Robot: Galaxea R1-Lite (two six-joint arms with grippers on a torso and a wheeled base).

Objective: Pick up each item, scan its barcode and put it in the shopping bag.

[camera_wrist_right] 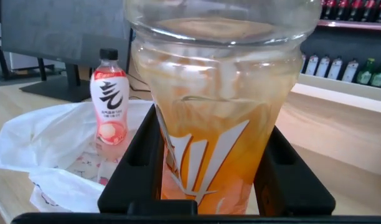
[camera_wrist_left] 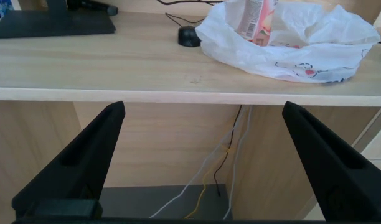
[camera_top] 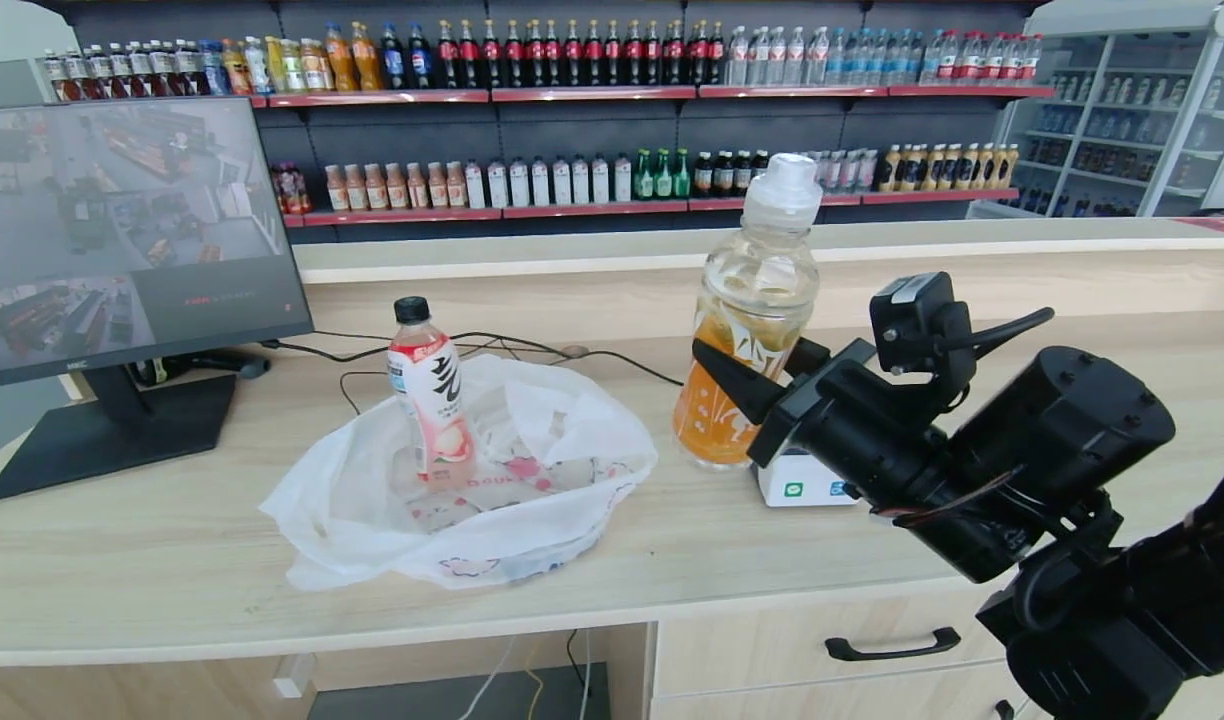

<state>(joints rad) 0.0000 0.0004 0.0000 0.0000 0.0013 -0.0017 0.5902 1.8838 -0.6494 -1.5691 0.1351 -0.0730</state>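
Head view: right gripper (camera_top: 747, 375) jaws clamped on orange bottle (camera_top: 757, 290) near shopping bag (camera_top: 592, 445); left gripper (camera_wrist_left: 203, 112) jaws apart.

The right tool (camera_top: 757, 375) covers the orange drink bottle (camera_top: 757, 290) at four o'clock; the shopping bag (camera_top: 562, 420) hides the pink bottle (camera_top: 430, 390) at six.

We can make out no words or numbers for certain. The pink bottle (camera_top: 430, 400) bears one large black brush-drawn character on its label, the orange bottle (camera_top: 747, 330) bold white strokes, the white scanner box (camera_top: 802, 487) a small green round sign, and the shopping bag (camera_top: 532, 470) red lettering too small for us
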